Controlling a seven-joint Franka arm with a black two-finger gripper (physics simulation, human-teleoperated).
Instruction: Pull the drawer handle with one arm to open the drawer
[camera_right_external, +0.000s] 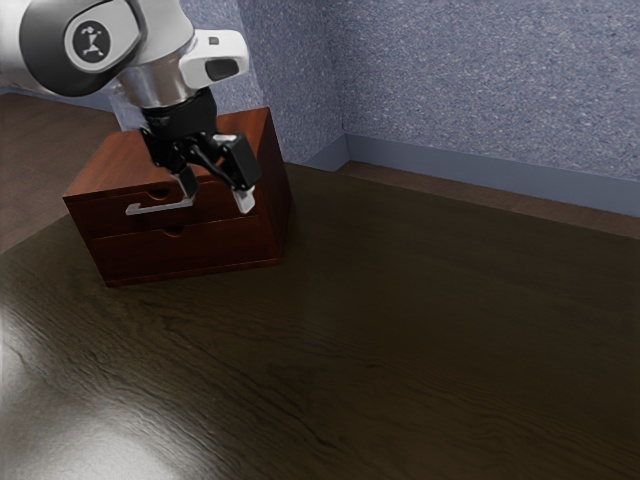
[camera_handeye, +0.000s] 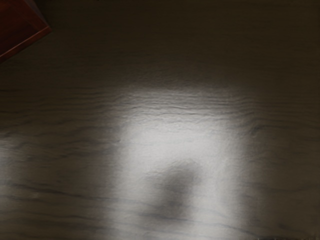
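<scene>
At the exterior view's left, on the dark wooden counter (camera_right_external: 420, 330), a small reddish chest (camera_right_external: 105, 165) with two drawers is seen. A silver handle (camera_right_external: 150, 208) is carried on the upper drawer (camera_right_external: 105, 222); its right end is partly covered by one finger of the black gripper (camera_right_external: 215, 193), which is spread apart with nothing clasped. Contact with the handle cannot be made out. In the wrist view, one chest corner and a patch of glare (camera_handeye: 175, 145) are shown.

Dim overall, bright glare patch on table (camera_handeye: 165, 135), dark shadow within
</scene>
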